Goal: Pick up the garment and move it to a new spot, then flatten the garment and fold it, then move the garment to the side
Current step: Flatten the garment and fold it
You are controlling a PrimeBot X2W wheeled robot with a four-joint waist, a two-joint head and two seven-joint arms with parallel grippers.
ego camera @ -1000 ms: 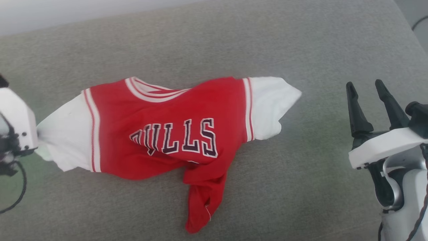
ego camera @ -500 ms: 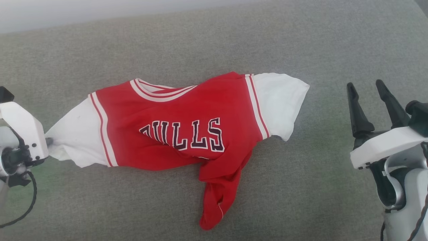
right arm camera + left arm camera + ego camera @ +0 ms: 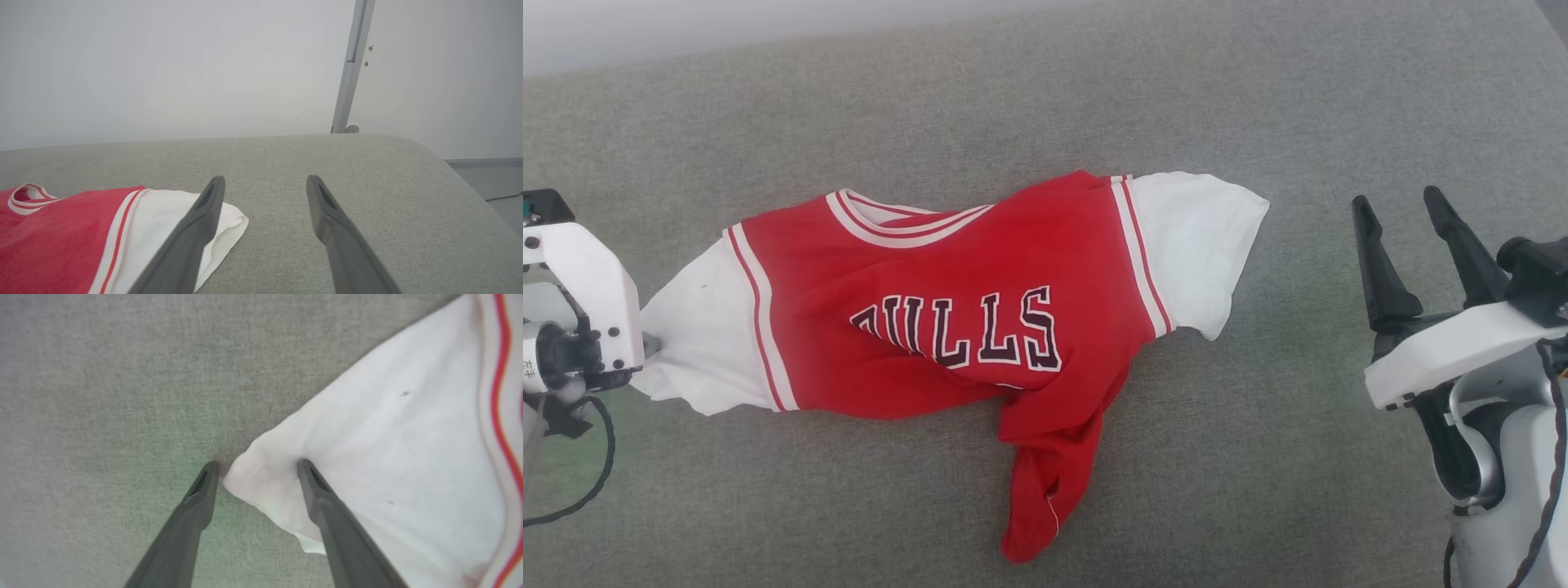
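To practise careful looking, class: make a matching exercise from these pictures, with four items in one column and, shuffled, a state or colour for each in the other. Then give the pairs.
Column 1
1. left gripper
2. right gripper
3. jersey collar
4. jersey hem end

Column 2
A. red-and-white striped
B. open, white sleeve tip between its fingers
C. bunched into a red twist
D. open, over bare grey fabric

Pairs: 1-B, 2-D, 3-A, 4-C

Left gripper [image 3: 257, 467] pointing down, fingers spread, right gripper [image 3: 1394, 200] held level at right, fingers parted
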